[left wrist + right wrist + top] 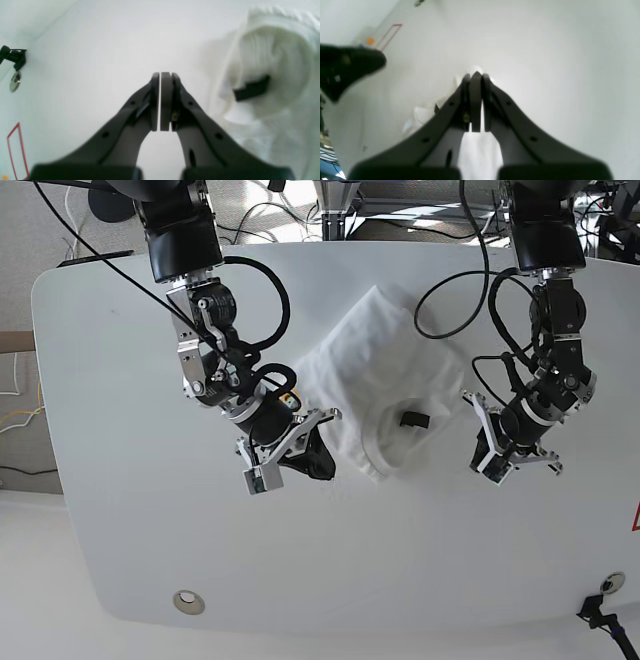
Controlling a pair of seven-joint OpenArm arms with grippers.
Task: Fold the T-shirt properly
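Observation:
The white T-shirt (375,365) lies crumpled in the middle of the table, its black neck label (413,419) showing inside the open collar. My right gripper (322,463) is at the shirt's near-left edge. In the right wrist view this gripper (475,75) is shut, with white fabric (480,150) running under and past its tips. My left gripper (497,463) hovers just right of the shirt, apart from it. Its pads (166,100) are pressed together with nothing between them, and the collar and label (251,88) lie to its left.
The white table (400,570) has a metal grommet (186,602) near the front left. Another grommet (610,582) sits beside a black cable clamp (598,612) at the front right. Red tape (634,520) marks the right edge. Cables hang behind the far edge.

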